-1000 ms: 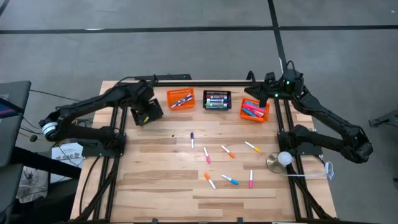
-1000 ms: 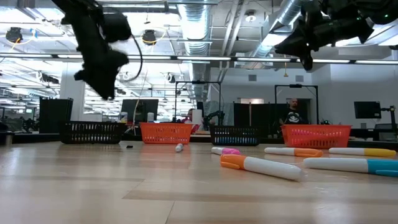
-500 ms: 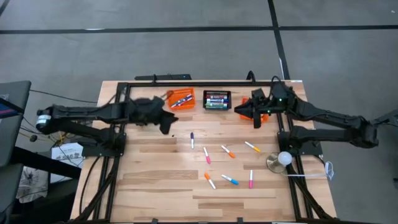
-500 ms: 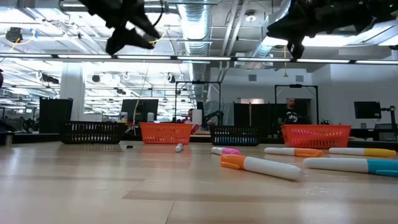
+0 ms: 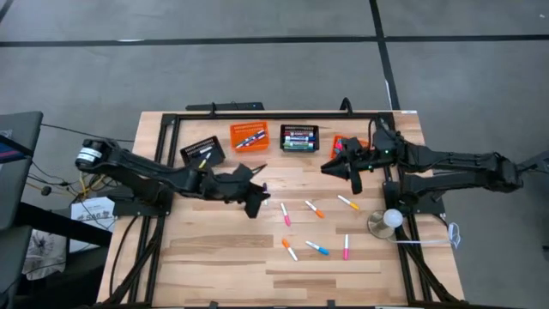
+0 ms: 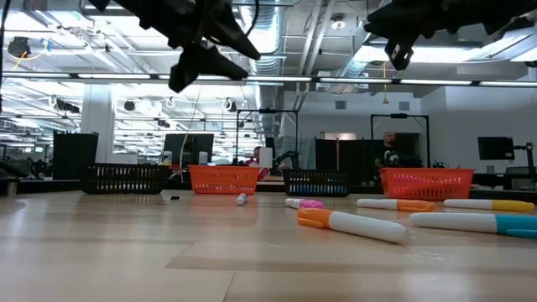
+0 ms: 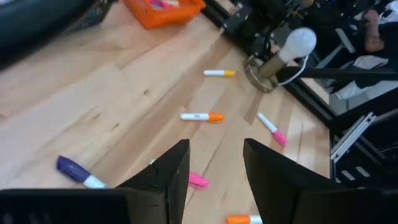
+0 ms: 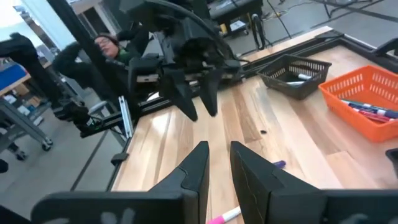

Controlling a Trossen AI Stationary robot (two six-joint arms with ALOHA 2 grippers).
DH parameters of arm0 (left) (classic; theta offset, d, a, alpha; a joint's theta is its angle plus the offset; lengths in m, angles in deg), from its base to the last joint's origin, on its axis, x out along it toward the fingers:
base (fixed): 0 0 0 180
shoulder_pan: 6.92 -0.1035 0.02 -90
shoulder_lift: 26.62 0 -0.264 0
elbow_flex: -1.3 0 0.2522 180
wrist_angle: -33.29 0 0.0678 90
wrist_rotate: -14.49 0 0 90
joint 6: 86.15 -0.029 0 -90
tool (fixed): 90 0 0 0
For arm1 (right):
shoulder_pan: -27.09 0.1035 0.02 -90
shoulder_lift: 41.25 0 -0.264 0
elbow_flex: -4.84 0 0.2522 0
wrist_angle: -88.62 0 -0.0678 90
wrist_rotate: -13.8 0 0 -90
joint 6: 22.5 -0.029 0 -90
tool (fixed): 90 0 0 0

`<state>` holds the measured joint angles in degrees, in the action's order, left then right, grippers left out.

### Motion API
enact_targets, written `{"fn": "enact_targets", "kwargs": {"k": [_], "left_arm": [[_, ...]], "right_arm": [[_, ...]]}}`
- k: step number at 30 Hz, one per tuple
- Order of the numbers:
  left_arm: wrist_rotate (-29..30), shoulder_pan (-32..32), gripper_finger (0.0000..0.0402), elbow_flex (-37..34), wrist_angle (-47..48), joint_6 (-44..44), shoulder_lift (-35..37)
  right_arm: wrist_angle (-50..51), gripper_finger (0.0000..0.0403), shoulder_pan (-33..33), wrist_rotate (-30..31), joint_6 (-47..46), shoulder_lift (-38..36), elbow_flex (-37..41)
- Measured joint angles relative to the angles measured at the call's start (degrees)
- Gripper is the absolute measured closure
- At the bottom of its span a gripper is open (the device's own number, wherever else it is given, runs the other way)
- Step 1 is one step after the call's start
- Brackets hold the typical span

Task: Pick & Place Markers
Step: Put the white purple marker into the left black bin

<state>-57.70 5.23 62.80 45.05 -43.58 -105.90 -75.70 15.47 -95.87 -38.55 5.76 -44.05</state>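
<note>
Overhead looking straight down, low level across table (image 6: pixel 101 252), wrists close, forward.

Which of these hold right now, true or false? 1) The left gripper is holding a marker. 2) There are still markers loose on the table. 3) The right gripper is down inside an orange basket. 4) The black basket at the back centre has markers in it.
1) False. The left gripper is open and empty, above the loose markers near the purple marker.
2) True. Several lie on the table, among them a pink marker and a blue-tipped marker.
3) False. The right gripper hangs in the air in front of the right-hand orange basket, nearly shut and empty.
4) True. The black basket holds markers.
</note>
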Motion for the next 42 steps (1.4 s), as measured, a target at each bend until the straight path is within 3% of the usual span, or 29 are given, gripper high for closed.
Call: {"fn": "enact_targets", "kwargs": {"k": [9,17,29,36,42], "left_arm": [[0.0,-0.2,0.0253,0.0,-6.2,0.1,-6.3],[0.0,-1.3,0.0253,0.0,-6.5,0.2,-6.0],[0.3,-2.5,0.0253,1.7,-17.3,6.1,-5.6],[0.7,-4.0,0.0253,9.7,-7.4,7.9,-6.0],[-1.5,-6.7,0.0253,16.8,3.9,11.9,-13.0]], "right_arm": [[0.1,0.0346,6.0,7.6,-0.1,1.1,0.0],[0.7,0.0346,6.7,7.8,-0.5,1.1,0.0],[0.7,0.0346,5.6,7.8,-0.2,1.1,0.0],[1.1,0.0346,3.1,7.7,0.0,1.1,0.0],[1.0,0.0346,0.7,7.7,4.3,1.1,0.0]]}}
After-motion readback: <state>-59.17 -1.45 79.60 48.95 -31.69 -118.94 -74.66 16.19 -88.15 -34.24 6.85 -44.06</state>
